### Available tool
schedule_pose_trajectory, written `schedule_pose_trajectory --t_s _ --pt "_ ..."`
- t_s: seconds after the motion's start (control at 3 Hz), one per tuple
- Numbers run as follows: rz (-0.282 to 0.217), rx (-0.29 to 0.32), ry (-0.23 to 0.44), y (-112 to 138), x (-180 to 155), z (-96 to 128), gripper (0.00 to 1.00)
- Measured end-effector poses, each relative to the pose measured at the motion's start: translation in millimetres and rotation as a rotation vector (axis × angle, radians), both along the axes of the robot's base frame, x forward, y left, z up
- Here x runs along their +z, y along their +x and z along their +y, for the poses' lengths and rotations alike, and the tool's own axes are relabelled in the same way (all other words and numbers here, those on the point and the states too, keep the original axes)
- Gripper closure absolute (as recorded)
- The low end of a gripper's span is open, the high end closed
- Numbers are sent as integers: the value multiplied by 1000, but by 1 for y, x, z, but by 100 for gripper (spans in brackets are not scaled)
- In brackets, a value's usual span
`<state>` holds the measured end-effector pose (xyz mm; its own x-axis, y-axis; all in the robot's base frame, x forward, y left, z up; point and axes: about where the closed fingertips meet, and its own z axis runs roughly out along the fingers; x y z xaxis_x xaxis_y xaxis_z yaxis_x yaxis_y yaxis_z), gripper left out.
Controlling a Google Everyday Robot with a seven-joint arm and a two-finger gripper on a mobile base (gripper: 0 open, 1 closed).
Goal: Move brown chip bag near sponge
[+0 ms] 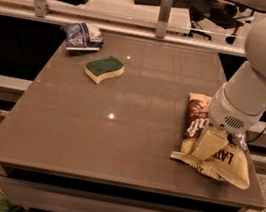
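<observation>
The brown chip bag [196, 119] lies flat near the table's right front corner, its dark brown half toward the back and its pale yellow printed half toward the front edge. My gripper [211, 144] hangs from the big white arm and sits right on top of the bag's middle. The arm's wrist hides part of the bag. The sponge [104, 69], green top over pale yellow, lies on the table's back left part, far from the bag and the gripper.
A small blue and white bag [82, 35] lies at the table's back left corner, behind the sponge. The table [118, 136] is brown with a raised rail and two grey posts [164, 15] along its back edge. The chip bag reaches close to the right front edge.
</observation>
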<state>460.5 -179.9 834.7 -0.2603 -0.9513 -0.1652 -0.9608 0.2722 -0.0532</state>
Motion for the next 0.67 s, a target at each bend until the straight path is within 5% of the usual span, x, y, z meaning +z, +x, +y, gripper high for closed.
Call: schedule_pose_trajectory --t_s 0.67 --pt "0 0 0 0 0 0 100"
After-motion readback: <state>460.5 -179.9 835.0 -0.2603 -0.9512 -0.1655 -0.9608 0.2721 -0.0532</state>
